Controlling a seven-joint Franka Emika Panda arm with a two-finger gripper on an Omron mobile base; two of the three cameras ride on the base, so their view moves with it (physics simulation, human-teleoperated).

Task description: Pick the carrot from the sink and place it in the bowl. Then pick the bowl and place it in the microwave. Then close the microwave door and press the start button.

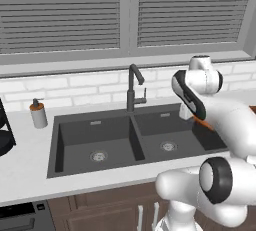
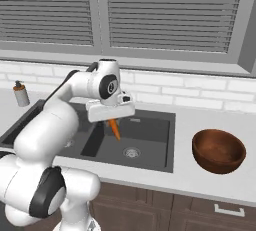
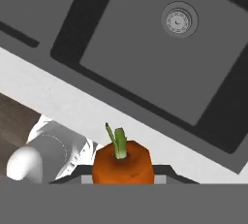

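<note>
Looking through the left base view first, I see my arm bent over the right basin of the sink [image 1: 135,140], its dark-banded wrist hanging above the basin's far right corner. A sliver of orange, the carrot [image 1: 204,123], pokes out just below that wrist, clear of the basin floor. The tall dark faucet [image 1: 133,87] stands behind the divider between the two basins, and a small soap dispenser [image 1: 38,113] sits on the counter [image 1: 25,160] to the sink's left. Closed window blinds [image 1: 60,12] run along the wall behind.

From the right base view, my gripper [image 2: 113,121] points downward over the sink [image 2: 150,145], and the carrot [image 2: 115,128] hangs from it, tapered tip down, held in the air above the basin and its round drain [image 2: 131,152]. My fingers are pinched onto the carrot's upper part. The bowl [image 2: 219,151] rests upright on the counter [image 2: 200,120] to the right of the sink, well apart from the carrot, with nothing in it. The soap dispenser [image 2: 20,94] stands far to the left.

In the hand view, the carrot's cut top [image 3: 123,164] with its green stub sits at the bottom, clamped in my gripper [image 3: 123,179]. Beyond it lie the counter strip [image 3: 72,97] and the basin [image 3: 160,63] with its drain [image 3: 179,20].
</note>
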